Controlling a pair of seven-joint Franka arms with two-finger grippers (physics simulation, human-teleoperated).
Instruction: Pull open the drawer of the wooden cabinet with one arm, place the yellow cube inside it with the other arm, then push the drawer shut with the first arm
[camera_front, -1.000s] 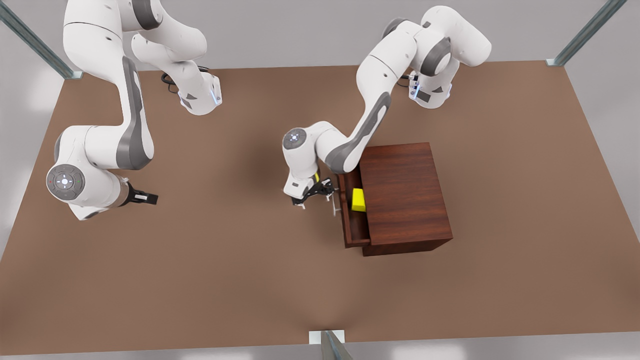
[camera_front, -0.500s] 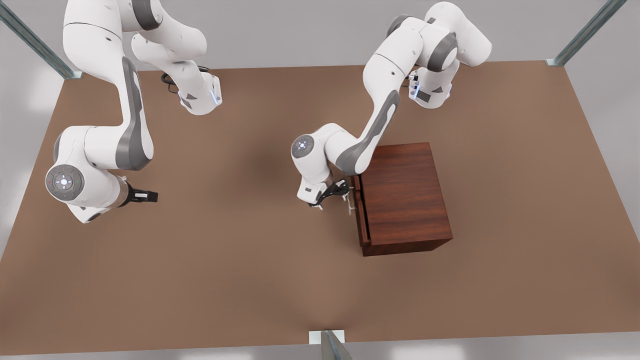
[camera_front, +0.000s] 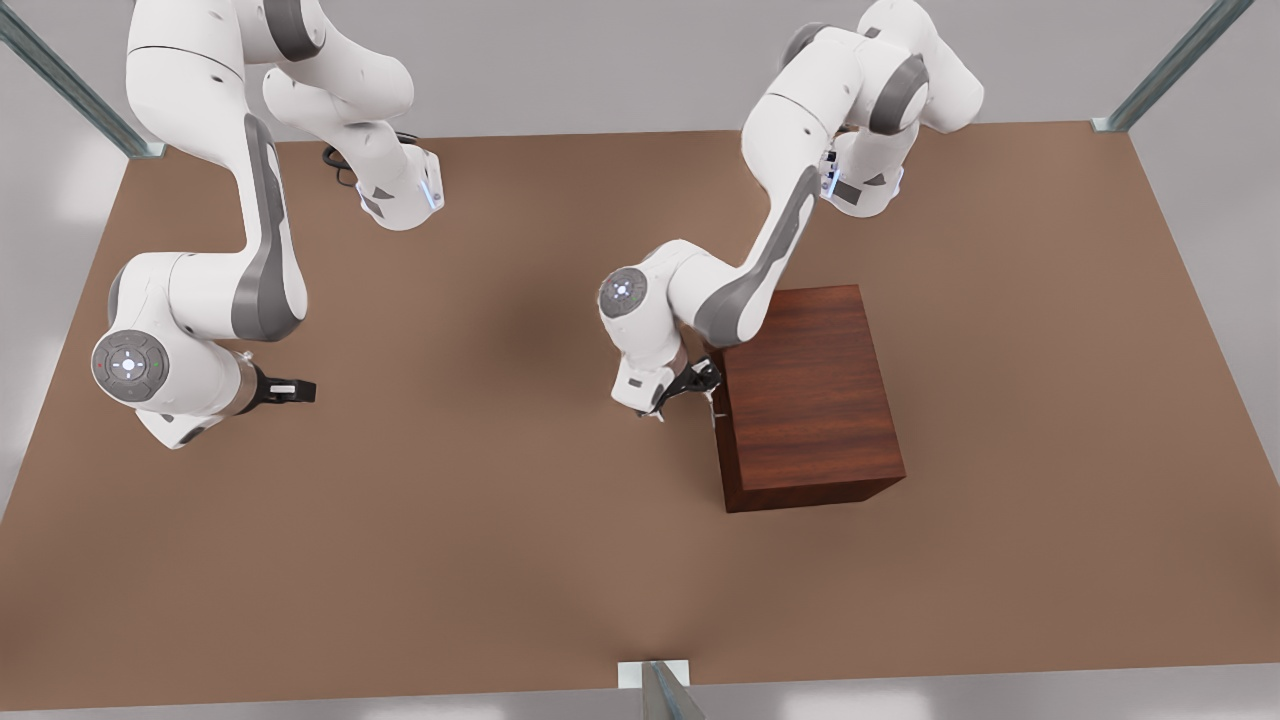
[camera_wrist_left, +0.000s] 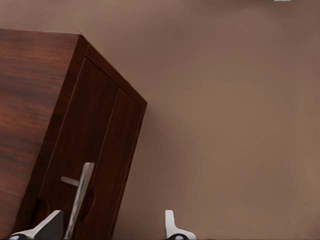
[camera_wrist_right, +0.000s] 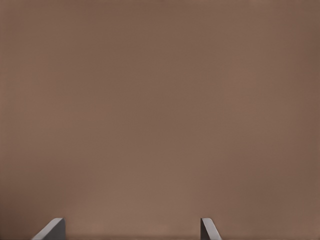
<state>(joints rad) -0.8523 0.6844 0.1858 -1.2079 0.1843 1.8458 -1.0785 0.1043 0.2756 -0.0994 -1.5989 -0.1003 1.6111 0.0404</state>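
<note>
Left two-finger gripper (camera_front: 690, 385) spread wide at the closed drawer front (camera_wrist_left: 95, 165) of the dark wooden cabinet (camera_front: 810, 395), one fingertip (camera_wrist_left: 50, 225) just beside the metal bar handle (camera_wrist_left: 80, 197), gripping nothing. Right two-finger gripper (camera_front: 285, 392) likewise wide and empty, waiting well apart over the plain brown tabletop (camera_front: 450, 520), grey walls behind. Yellow cube hidden, drawer flush in both front and left wrist views.

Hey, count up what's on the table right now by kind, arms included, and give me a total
Wooden cabinet, drawer shut: 1
Metal drawer handle: 1
Robot arms: 2, the left gripper at the handle, the right gripper waiting over bare table
Total: 4
</note>
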